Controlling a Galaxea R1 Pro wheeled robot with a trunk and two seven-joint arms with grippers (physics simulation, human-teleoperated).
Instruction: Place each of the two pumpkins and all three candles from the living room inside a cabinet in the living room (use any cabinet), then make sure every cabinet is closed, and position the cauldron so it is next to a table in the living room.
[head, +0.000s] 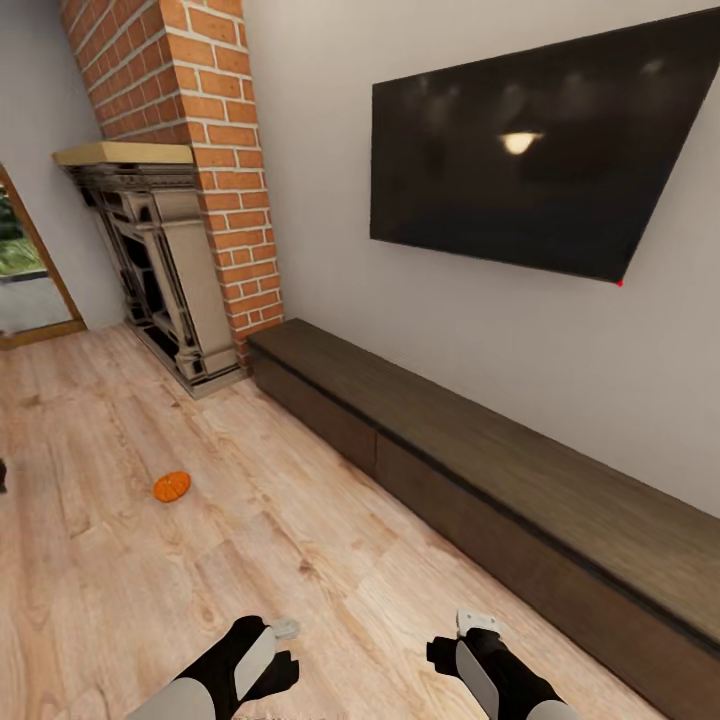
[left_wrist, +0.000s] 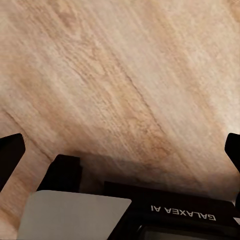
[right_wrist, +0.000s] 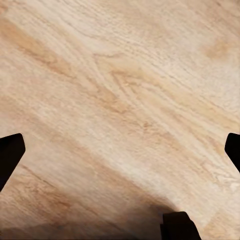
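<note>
Orange against the pale planks, one pumpkin (head: 172, 486) sits alone on the wood floor (head: 150, 580), well out from the wall and between my arms and the fireplace (head: 165, 270). I see the cabinet (head: 480, 470) running long and low along the white wall, dark brown, its flat fronts all flush and shut, with nothing on its top. A black television (head: 530, 150) hangs on the wall above it, and a red brick chimney (head: 190, 110) rises beside the cabinet's far end, over the fireplace. At the lower edge of the head view I have both arms held low over the floor, the left tool (head: 285, 628) and the right tool (head: 478, 622) both well short of the pumpkin and apart from the cabinet. Each wrist camera looks straight down at bare planks: the left tool (left_wrist: 120, 150) has its dark fingertips (left_wrist: 10, 155) spread wide at the frame's edges, and the right tool (right_wrist: 120, 150) is spread just as wide, with nothing between either pair.
</note>
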